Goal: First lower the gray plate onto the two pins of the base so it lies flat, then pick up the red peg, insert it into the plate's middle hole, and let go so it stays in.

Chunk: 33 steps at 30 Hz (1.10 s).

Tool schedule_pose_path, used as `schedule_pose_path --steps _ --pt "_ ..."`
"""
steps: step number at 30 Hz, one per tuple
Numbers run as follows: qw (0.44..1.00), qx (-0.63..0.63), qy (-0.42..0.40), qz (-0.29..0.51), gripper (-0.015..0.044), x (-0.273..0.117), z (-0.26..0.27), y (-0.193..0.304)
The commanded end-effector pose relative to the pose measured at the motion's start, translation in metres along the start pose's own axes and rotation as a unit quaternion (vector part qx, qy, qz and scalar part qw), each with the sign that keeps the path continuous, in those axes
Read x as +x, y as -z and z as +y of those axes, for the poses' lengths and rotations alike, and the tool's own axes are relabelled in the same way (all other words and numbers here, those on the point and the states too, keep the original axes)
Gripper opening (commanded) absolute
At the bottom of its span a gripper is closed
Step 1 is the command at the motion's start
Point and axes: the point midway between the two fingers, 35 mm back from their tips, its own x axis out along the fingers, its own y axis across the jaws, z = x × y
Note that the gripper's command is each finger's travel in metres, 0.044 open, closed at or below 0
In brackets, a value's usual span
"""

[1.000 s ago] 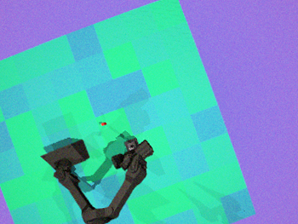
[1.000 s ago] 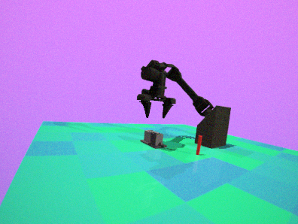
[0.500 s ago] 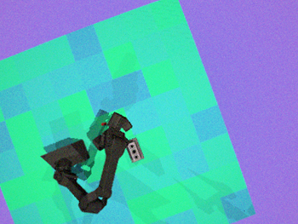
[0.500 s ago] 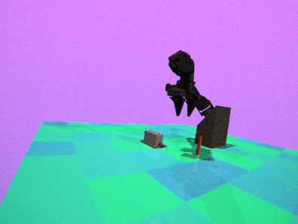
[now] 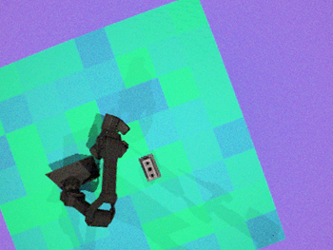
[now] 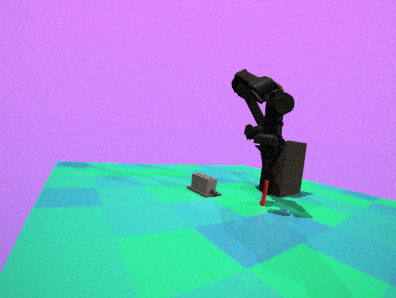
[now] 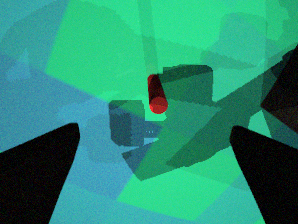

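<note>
The gray plate (image 5: 150, 170) (image 6: 204, 183) is a block with three dark holes in a row along its top. It sits over the thin dark base (image 6: 191, 189) and looks level. The base's pins cannot be made out. The red peg (image 6: 264, 193) (image 7: 158, 104) stands upright on the floor, apart from the plate; the arm hides it in the top view. My gripper (image 7: 157, 132) is open and empty, high above the peg. In the wrist view the peg shows between the two fingers, beyond the fingertips and near the middle of the picture.
The arm's dark pedestal (image 5: 75, 173) (image 6: 293, 169) stands near the peg, behind it in the exterior view. The folded arm (image 5: 109, 172) (image 6: 257, 85) reaches from it. The floor has green and blue tiles, with shadows of the arm around the peg.
</note>
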Motion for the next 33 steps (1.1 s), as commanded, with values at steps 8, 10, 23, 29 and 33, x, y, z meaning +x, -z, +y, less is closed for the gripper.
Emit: schedule_pose_path --steps 8,10,23,29,33 --pt "1.000 -0.006 0.002 -0.004 0.0440 0.022 -0.003 -0.001" --pt "1.000 -0.006 0.001 -0.004 0.0440 0.024 -0.003 -0.001" --pt "1.000 -0.006 0.001 -0.004 0.0440 0.045 -0.002 -0.001" --pt "1.000 -0.006 0.001 -0.004 0.0440 0.054 -0.002 -0.001" --pt "1.000 -0.006 0.001 -0.004 0.0440 0.061 -0.003 -0.002"
